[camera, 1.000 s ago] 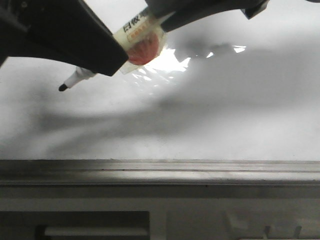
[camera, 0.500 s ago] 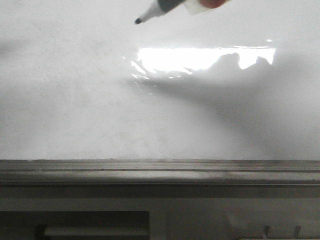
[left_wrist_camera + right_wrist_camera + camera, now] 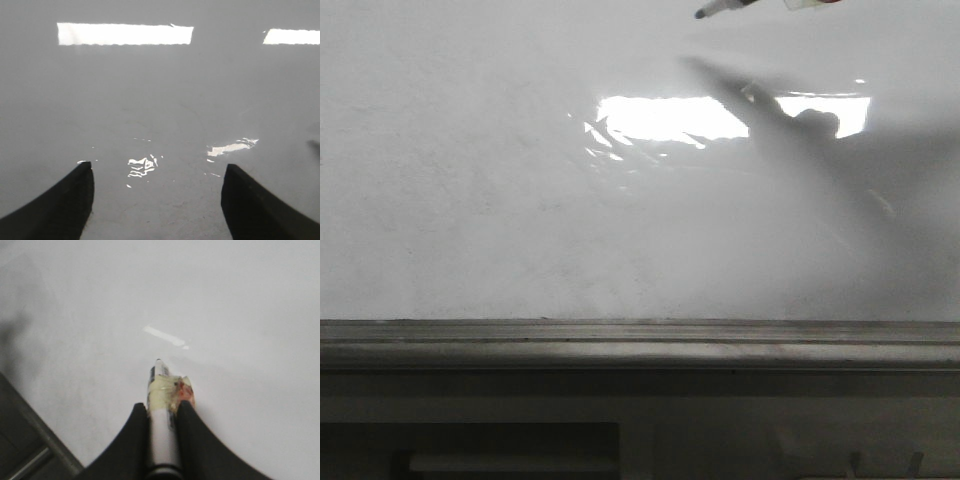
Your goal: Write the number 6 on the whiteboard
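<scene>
Right now, my right pincer (image 3: pixel 162 412) holds a marker (image 3: pixel 162 430) above a blank whiteboard (image 3: pixel 520 220).

Seen from the front, the marker's dark tip (image 3: pixel 701 14) pokes in at the top edge of the frame, right of centre, with its shadow slanting down to the right; I judge it near the glossy surface but cannot tell whether it touches. From my right wrist, the fingers (image 3: pixel 192 440) are clamped on the barrel, tip pointing away over the white surface. My left pincer (image 3: pixel 157 200) hangs spread wide over the board, gripping nothing. No dark line shows anywhere on the board, only bright glare (image 3: pixel 665 117) and faint smudges above the grey ledge (image 3: pixel 640 340). So the number 6 looks not yet begun; every stroke remains to be drawn.
</scene>
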Tool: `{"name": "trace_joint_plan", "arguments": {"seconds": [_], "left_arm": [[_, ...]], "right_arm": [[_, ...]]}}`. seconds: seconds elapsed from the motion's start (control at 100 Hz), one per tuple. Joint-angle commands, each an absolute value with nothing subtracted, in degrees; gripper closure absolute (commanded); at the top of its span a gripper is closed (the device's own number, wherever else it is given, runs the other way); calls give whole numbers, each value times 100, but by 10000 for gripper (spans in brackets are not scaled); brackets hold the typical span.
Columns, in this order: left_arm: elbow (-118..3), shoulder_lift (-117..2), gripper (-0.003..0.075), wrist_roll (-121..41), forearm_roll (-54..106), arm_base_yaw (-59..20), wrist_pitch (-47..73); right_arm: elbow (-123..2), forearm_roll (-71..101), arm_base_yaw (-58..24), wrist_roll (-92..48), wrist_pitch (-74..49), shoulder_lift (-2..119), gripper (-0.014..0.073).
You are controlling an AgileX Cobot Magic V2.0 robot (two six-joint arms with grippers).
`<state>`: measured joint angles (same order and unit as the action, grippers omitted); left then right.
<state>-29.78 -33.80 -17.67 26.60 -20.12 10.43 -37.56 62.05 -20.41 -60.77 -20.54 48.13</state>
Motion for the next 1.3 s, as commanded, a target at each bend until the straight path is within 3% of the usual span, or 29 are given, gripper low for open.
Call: {"name": "trace_joint_plan", "arguments": {"seconds": [0.0,0.23,0.57,0.74,1.29], "left_arm": [[-3131,-3371,229,-1729,2753,-1991,581],[-3131,-3371,229,-1729,2753,-1991,581],[-3131,-3371,229,-1729,2753,-1991,574],[-3131,-3371,229,-1729,2753,-1991,574],[-3131,-3371,229,-1729,2753,-1991,574]], "right_arm": [[-3894,6463,-2028,-6144,-1586,4930,643],[-3894,6638,-2028,-6144,-1360,5363,643],[-3894,5821,-2028,-5876,-2822,5620,638],[-3894,4648,-2017,-4811,-2750,5415,638],[-3914,5076,-2271,-4811,-1715,5233,638]]}}
